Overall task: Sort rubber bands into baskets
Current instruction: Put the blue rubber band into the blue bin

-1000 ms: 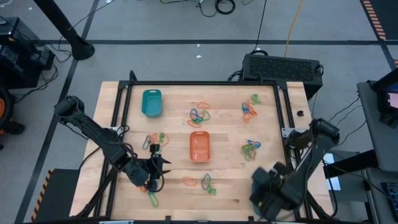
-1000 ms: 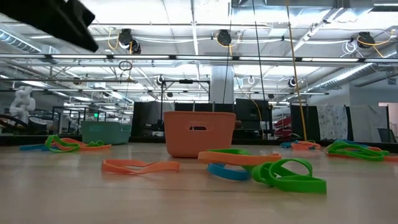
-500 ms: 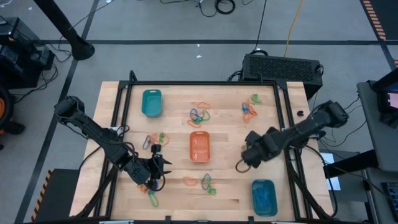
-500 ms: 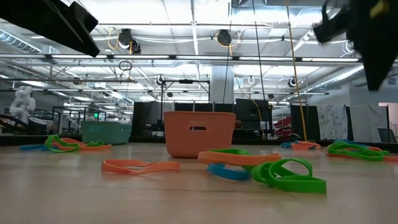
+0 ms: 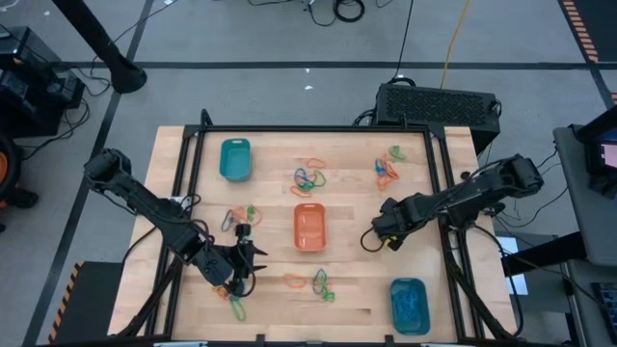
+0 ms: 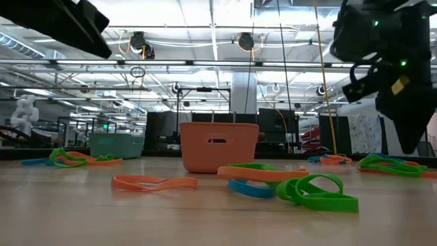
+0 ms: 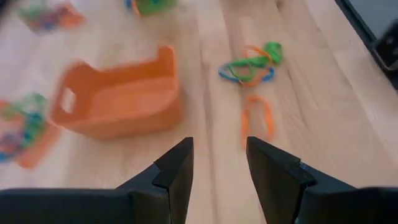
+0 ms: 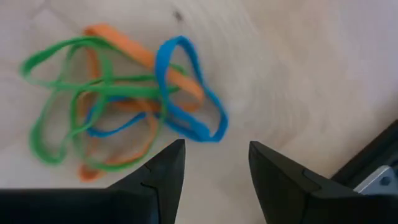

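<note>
The right end effector (image 5: 378, 234) hung over the surface (image 5: 357, 289) just beside a tangle of green, orange and blue rubber bands (image 8: 118, 115), which lay a little ahead of its fingers (image 8: 163, 174); those fingers stood apart with nothing between them. The left end effector (image 5: 249, 258) hovered near the front left, its fingers (image 7: 177, 174) likewise spread and empty, with a lone orange band (image 7: 257, 120) just ahead of it and the orange basket (image 5: 308, 226) beyond. More clusters of bands lay scattered: 1 near the middle back (image 5: 308, 175), 1 at the back right (image 5: 388, 167), 1 at the front centre (image 5: 320, 282).

The orange basket looked empty. The teal basket at the back left (image 5: 234, 159) also looked empty. The teal basket at the front right (image 5: 409, 306) held blue bands
</note>
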Available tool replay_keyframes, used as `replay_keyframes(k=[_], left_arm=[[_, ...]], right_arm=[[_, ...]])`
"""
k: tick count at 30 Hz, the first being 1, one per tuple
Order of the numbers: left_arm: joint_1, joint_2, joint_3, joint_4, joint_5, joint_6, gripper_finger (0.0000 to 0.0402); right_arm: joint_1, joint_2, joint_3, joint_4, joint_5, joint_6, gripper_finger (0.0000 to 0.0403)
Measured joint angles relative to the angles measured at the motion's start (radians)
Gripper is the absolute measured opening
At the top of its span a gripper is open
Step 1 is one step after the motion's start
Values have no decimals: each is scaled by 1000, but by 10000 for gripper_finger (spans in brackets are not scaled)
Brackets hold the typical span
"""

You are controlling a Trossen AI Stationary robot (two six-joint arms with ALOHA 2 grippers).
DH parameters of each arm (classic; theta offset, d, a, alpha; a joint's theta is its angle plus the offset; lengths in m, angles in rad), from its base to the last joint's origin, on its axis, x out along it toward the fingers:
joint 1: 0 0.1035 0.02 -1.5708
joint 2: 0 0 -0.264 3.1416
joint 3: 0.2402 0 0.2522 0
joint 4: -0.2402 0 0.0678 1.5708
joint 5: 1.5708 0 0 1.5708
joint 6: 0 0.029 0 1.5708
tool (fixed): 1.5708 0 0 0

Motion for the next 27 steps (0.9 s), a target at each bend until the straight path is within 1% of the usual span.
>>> replay_keyframes(k=[3, 8, 10, 13, 17, 21, 24, 27], left_arm=[[-2, -6, -53, 88, -89, 91, 157], [2, -83, -141, 132, -131, 82, 157], [2, -128, -189, 188, -142, 74, 157], [3, -204, -267, 299, -150, 92, 157], [4, -281, -355, 398, -145, 98, 157], [5, -329, -390, 415, -142, 93, 157], [5, -342, -392, 425, -142, 103, 157], [7, -342, -393, 430, -139, 122, 157]], right_arm=[[-21, 8, -9, 26, 10, -41, 160], [-42, 13, -9, 42, 10, -77, 146], [-45, 13, -9, 70, 10, -92, 144], [-58, 16, -9, 83, 8, -99, 144], [-70, 35, -9, 87, -8, -103, 144], [-70, 43, -8, 69, -77, -145, 144], [-69, 29, 4, 18, -58, -125, 144], [-69, 16, 12, 14, -49, -125, 144]])
